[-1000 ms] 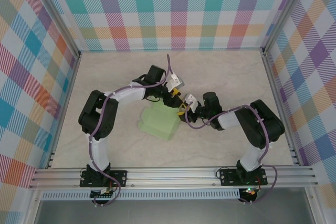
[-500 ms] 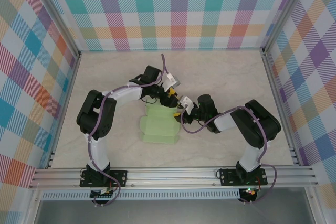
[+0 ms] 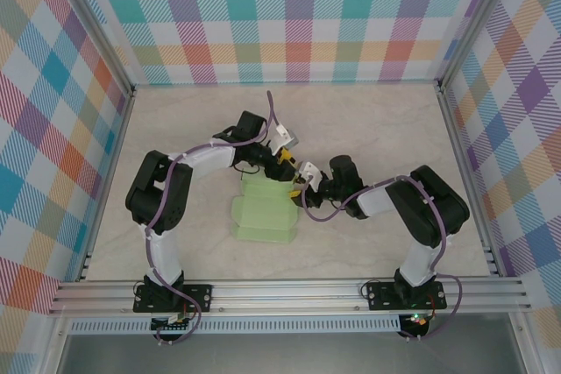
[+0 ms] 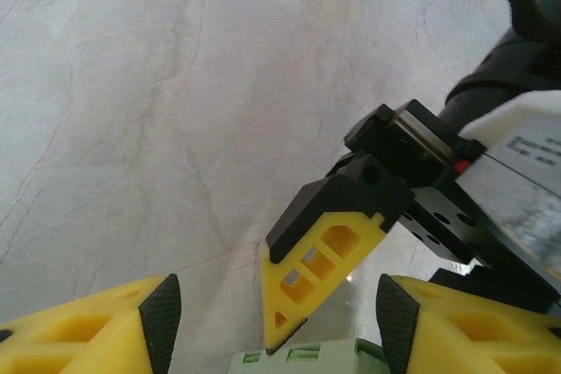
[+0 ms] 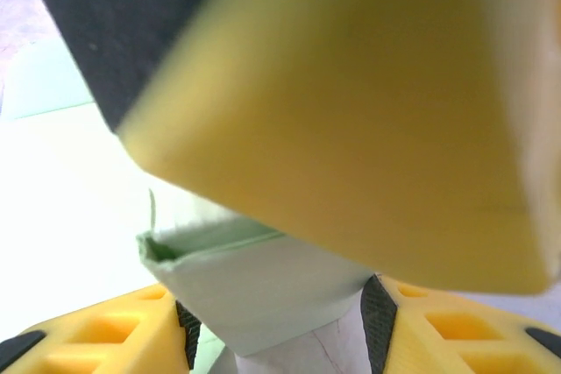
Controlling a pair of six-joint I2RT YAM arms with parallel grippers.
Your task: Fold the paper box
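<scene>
right gripper: my right gripper (image 5: 280, 326) is about half closed, one jaw on each side of a raised end of the paper box (image 5: 263, 291). the pale green card fills the gap between them, and i read that as a light pinch.
left gripper: my left gripper (image 4: 279, 321) stands spread wide with nothing in its hold. between its jaws are a yellow finger of the right one and, at 6 o'clock in its wrist view, a sliver of card edge.
meeting point: seen from above, both grippers work at the box's 1 o'clock corner, tips just beside each other. the left arm reaches in from 10 o'clock and the right from 3 o'clock.
box position: near the middle of the table (image 3: 377, 129), partly formed, its long side running roughly 12 to 6.
handling: i judge it very light, thin and springy. it is likely to slide on the smooth top, and it would dent if i squeezed a hollow part.
where to hold: flaps and walls close to a crease, gripped flat across the card. one gripper steadies the body while the other turns the flap.
risk: too firm a pinch could crush the wall, and too soft a pinch could let the flap spring open.
</scene>
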